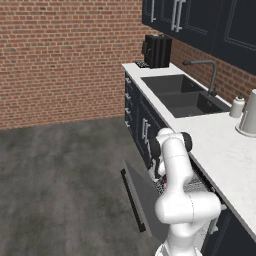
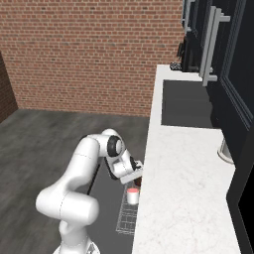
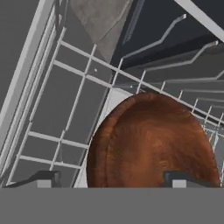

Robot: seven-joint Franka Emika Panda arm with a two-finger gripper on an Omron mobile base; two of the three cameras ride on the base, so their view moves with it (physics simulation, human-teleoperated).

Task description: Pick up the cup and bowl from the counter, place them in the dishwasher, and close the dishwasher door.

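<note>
My gripper (image 3: 111, 180) is open, its dark fingertips (image 3: 43, 179) standing wide apart. It hangs just over the glossy reddish-brown bowl (image 3: 153, 140), which rests on the pale wire rack (image 3: 65, 109) of the dishwasher. One fingertip stands over the bowl, the other clear of its rim. In the right base view my gripper (image 2: 136, 172) reaches in under the counter (image 2: 173, 168) edge, with the dark bowl (image 2: 138, 182) below it. The pinkish cup (image 2: 132, 195) stands upright on the rack (image 2: 126, 218) beside the bowl. The dishwasher door (image 1: 136, 197) hangs down open.
A dark double sink (image 1: 182, 95) with a faucet (image 1: 207, 70) is set into the counter (image 1: 225, 155) further along. A black coffee machine stands at the far end, a pale kettle (image 1: 247, 117) near the wall. Dark upper cabinets (image 2: 218, 59) hang overhead. Grey floor (image 1: 60, 180) lies left.
</note>
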